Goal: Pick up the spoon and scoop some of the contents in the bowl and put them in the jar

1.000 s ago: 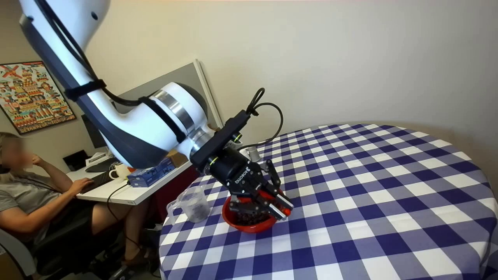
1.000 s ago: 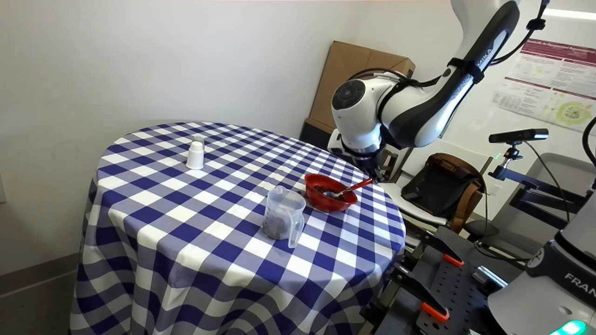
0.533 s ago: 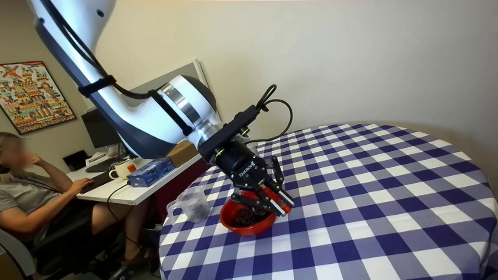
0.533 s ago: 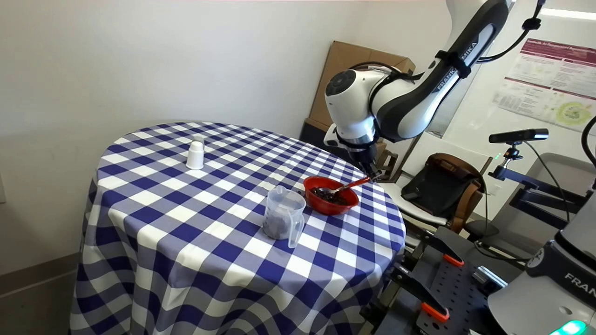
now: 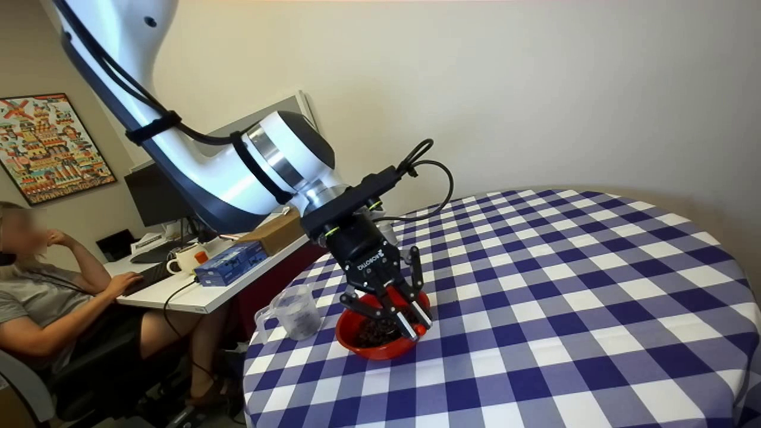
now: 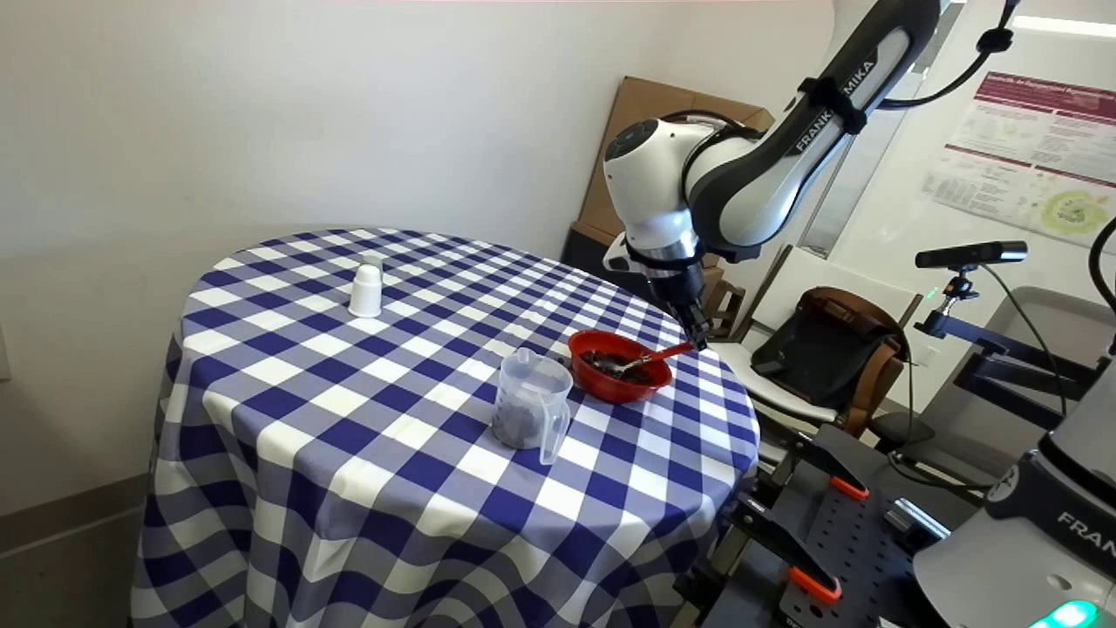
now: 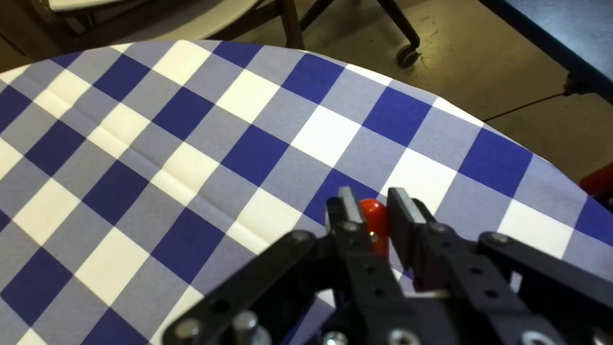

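Beside the bowl [image 6: 610,390], the pincer [image 5: 419,327], lettered ROBOTIQ, pinches the spoon [image 6: 670,351] by its red handle, scoop inside the bowl with the contents [image 5: 376,334]. Left of the bowl in both exterior views stands the jar [image 6: 523,392]. FRANK and MIKA show on the arm [image 6: 776,174]. Rightward in an exterior view, the tabletop [image 5: 594,327] spreads to a rounded edge.

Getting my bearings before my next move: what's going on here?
The robot's gripper is shut on the spoon by its red handle, near the end. The metal scoop is inside the red bowl, at the dark contents; whether it carries any is hard to tell. The clear jar stands upright on the table beside the bowl, the spoon not yet over it. A person seated at a desk touches none of these.
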{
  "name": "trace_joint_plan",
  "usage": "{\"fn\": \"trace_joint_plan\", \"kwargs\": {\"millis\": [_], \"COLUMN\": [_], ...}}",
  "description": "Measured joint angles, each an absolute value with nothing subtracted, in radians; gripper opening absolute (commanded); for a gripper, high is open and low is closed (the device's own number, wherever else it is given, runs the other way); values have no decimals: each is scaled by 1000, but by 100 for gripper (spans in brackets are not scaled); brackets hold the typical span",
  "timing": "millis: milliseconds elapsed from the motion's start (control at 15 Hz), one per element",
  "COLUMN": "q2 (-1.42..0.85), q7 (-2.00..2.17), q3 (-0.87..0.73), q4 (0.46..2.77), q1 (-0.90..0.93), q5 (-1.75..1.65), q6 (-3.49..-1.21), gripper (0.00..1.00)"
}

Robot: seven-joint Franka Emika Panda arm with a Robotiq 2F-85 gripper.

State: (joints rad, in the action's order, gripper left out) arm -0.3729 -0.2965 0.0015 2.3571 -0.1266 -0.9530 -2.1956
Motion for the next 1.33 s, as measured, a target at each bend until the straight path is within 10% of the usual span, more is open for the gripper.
{"fn": "trace_joint_plan", "kwargs": {"millis": [1333], "q2": [-373], "q7": [-440], "q3": [-32], "q4": [2261], "q1": [-132], "q5": [-599], "q6": [-2119], "gripper": [5]}}
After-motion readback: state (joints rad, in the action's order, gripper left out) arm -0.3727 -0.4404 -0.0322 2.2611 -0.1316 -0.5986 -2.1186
